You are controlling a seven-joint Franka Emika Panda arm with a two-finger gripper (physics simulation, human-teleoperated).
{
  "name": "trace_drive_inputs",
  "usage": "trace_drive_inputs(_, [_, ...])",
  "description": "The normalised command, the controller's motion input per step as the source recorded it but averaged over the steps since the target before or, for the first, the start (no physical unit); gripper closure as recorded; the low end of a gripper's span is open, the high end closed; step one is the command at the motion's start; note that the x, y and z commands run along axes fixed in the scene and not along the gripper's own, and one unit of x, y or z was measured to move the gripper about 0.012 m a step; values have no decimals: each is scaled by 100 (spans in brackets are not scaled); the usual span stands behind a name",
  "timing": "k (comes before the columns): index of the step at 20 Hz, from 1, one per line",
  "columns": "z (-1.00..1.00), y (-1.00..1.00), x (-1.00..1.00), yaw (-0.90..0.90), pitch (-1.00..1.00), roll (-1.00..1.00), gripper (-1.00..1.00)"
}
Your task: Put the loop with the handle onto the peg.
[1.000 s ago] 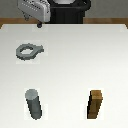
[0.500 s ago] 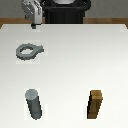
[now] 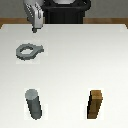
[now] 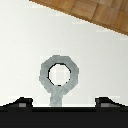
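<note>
you're in the approach step: your claw (image 3: 35,29) hangs spread and empty above the loop with the handle (image 3: 29,51), which lies flat on the worktop (image 3: 75,60), apart from the peg (image 3: 34,104), so next descend onto its tab.

simulated lab: bare white table (image 3: 75,65), wood floor (image 4: 95,12).

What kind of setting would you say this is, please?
Probably a simulated tabletop test bench: a plain white table holds only a loop with a handle, a grey peg and a wooden block.
</note>
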Motion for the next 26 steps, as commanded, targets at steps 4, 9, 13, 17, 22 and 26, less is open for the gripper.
trace_drive_inputs(4, [0,50,25,0,0,0,-100])
trace_drive_inputs(9, [0,0,0,0,0,0,-100])
trace_drive_inputs(13, [0,25,-25,0,0,0,-100])
trace_drive_inputs(17, [0,0,0,0,0,0,-100])
trace_drive_inputs(22, [-40,0,0,0,0,0,-100])
trace_drive_inputs(26, [-50,-8,0,0,0,0,-100])
